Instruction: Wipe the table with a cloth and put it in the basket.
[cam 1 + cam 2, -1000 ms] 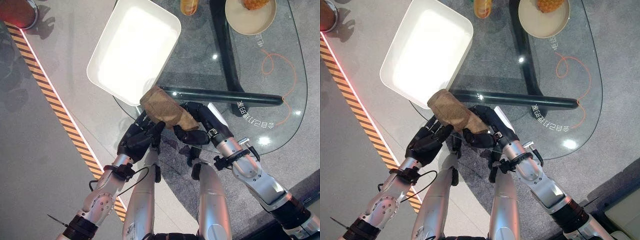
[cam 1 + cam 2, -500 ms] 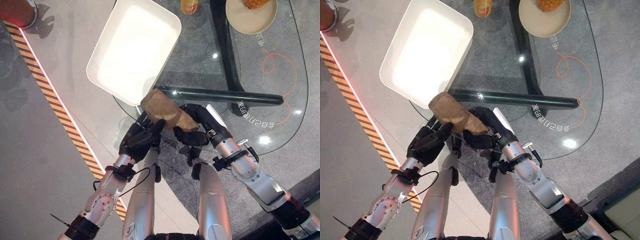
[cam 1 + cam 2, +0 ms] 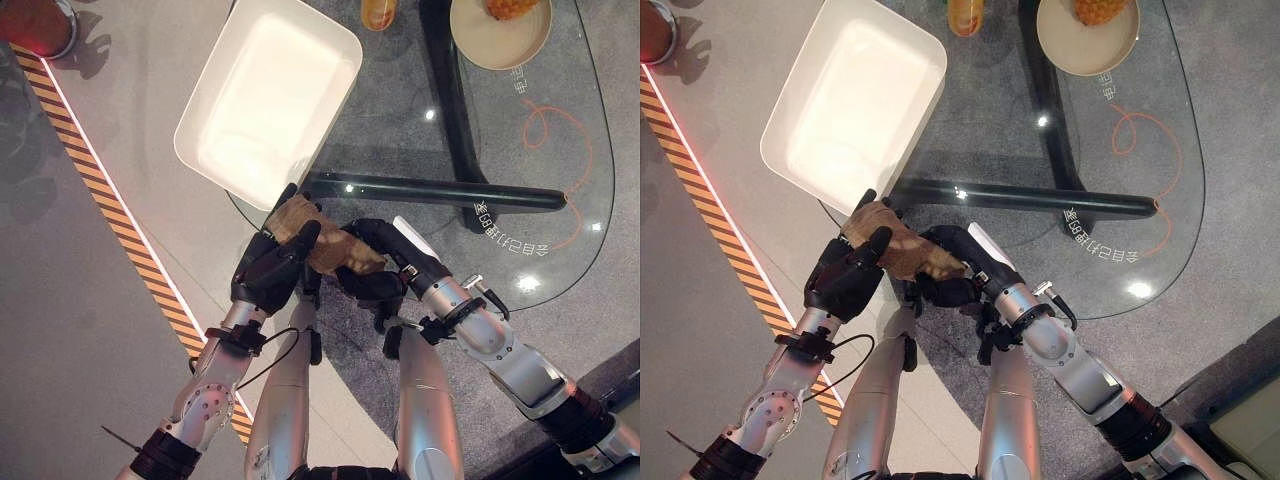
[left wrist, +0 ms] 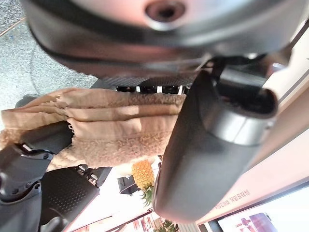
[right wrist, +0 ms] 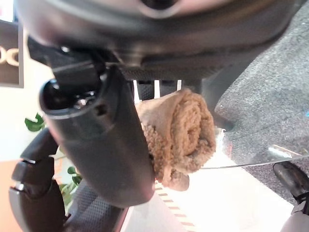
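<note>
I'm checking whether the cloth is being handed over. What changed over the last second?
The left hand moved up with its fingers still open against the brown cloth, which it already touched before. The right hand, curled round the cloth throughout, drew it slightly left and nearer the robot, off the white basket's corner. Basket, glass table and plate stayed put.

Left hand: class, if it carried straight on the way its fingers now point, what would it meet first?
Probably the near rim of the white rectangular basket. The left hand, resting open against the crumpled brown cloth held by the right hand, points toward it; depth is unclear.
</note>
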### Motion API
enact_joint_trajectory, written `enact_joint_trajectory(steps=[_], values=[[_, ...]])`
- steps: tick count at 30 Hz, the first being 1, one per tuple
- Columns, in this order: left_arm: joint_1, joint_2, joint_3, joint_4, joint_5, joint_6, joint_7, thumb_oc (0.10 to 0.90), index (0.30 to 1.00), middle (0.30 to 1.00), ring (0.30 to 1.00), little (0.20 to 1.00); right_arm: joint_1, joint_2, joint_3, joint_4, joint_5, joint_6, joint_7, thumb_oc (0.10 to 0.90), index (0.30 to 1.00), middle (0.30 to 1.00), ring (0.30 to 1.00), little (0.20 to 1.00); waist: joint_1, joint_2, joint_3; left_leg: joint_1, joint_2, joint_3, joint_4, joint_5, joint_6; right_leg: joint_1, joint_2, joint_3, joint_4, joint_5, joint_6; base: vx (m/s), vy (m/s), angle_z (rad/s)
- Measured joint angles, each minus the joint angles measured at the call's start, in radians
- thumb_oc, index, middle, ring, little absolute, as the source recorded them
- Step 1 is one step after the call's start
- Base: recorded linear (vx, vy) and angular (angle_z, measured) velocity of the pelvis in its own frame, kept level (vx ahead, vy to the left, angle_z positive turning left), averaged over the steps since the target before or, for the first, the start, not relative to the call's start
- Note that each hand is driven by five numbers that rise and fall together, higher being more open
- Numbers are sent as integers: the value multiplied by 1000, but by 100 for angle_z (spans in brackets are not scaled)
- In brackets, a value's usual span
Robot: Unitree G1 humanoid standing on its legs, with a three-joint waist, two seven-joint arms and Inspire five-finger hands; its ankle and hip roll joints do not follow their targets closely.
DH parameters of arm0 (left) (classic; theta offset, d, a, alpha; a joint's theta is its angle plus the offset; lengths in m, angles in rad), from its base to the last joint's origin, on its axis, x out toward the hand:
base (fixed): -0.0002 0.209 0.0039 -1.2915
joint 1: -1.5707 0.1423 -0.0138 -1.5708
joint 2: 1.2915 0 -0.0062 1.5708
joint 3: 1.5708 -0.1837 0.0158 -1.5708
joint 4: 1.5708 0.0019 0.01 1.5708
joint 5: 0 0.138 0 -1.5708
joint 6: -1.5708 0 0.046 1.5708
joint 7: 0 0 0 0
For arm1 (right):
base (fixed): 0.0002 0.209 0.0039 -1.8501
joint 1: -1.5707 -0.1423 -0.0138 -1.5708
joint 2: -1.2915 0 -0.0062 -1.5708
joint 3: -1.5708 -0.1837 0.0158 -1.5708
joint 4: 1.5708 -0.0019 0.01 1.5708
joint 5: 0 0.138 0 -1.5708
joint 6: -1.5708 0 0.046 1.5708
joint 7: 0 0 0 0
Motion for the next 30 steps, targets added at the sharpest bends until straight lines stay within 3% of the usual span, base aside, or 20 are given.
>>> enact_joint_trajectory(steps=[7,15,16,17,18,30], values=[[-4,-28,17,0,0,7,0,800,900,900,900,900,-10,1,4,0,1,-1,-28,100,300,300,300,200,0,0,0,0,0,-2,0,0,0,0,0,-1,1,-2,-1,0,0,0],[-28,-26,23,0,13,64,10,800,900,900,900,900,7,11,3,0,5,-2,-83,100,300,300,300,200,-3,0,0,-1,-1,-1,-2,0,0,-2,-1,0,0,-2,-1,-1,17,0],[-28,-24,22,0,24,67,10,366,528,528,528,466,8,12,3,0,5,-2,-83,100,300,300,300,200,-3,0,0,-1,-1,-1,-3,0,0,-3,0,0,0,-2,0,0,0,0],[-27,-23,23,0,24,68,10,287,460,460,460,387,9,12,3,0,5,-2,-83,100,300,300,300,200,-3,0,0,-1,-1,-1,-3,0,0,-3,0,0,0,-2,0,0,0,0],[-28,-21,23,0,24,69,11,100,300,300,300,200,9,13,3,0,5,-2,-83,100,300,300,300,200,-3,0,0,-1,-1,0,-3,0,0,-3,0,0,-1,-2,0,0,0,0],[-43,-21,35,22,24,50,38,100,300,300,300,200,10,37,46,-20,5,-18,-71,100,300,300,300,200,-3,0,0,-1,-1,0,-3,3,4,-3,0,0,0,-2,0,0,0,0]])
